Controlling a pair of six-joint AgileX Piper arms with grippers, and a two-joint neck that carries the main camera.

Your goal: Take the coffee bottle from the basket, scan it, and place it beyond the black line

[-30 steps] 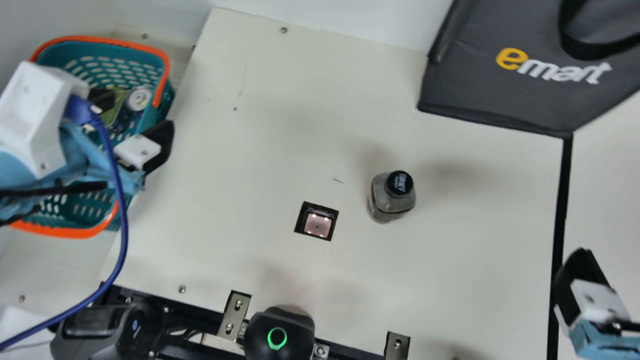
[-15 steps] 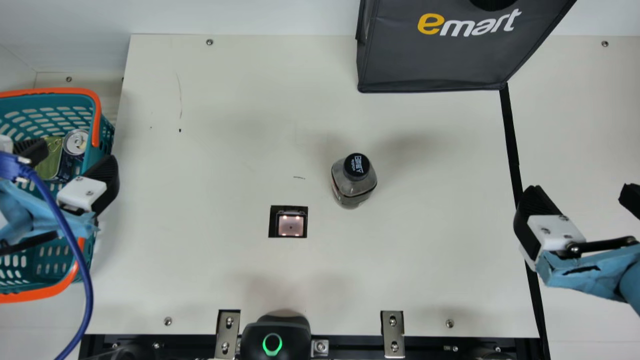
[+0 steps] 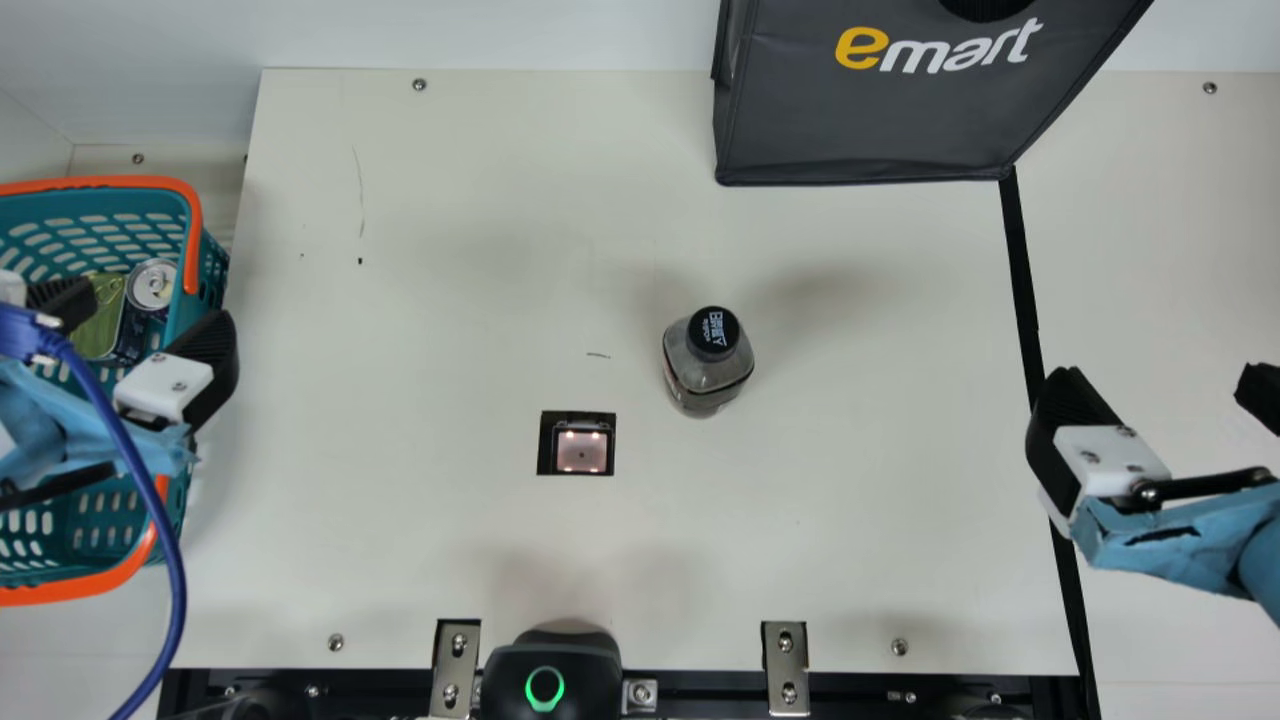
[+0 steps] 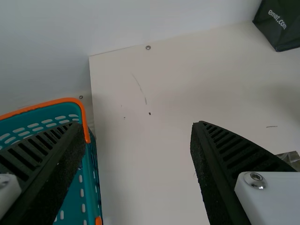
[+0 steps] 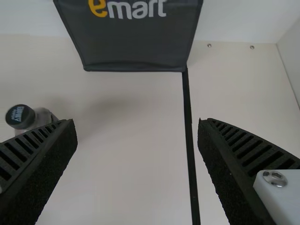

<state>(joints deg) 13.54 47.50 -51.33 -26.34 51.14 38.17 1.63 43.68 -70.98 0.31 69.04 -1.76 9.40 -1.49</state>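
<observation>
Okay, basket (image 3: 110, 183) holds can (image 3: 152, 284), green item (image 3: 101, 325); left claw (image 3: 148, 308), right claw (image 3: 1162, 386) both spread apart.

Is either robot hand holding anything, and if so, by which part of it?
Nothing is held: the left hand and the right hand are both open, and the bottle stands upright on the table.

Lab mock-up of shop checkout: scanner window (image 3: 582, 453) in tabletop (image 3: 450, 300), shopping basket (image 3: 120, 183), dark bag (image 3: 870, 130), metal brackets (image 3: 785, 668)

Yellow-and-white brand lettering (image 3: 938, 50) on dark bag (image 3: 870, 130); white print (image 3: 716, 328) on black cap (image 3: 699, 340) of coffee bottle (image 3: 705, 374)
</observation>
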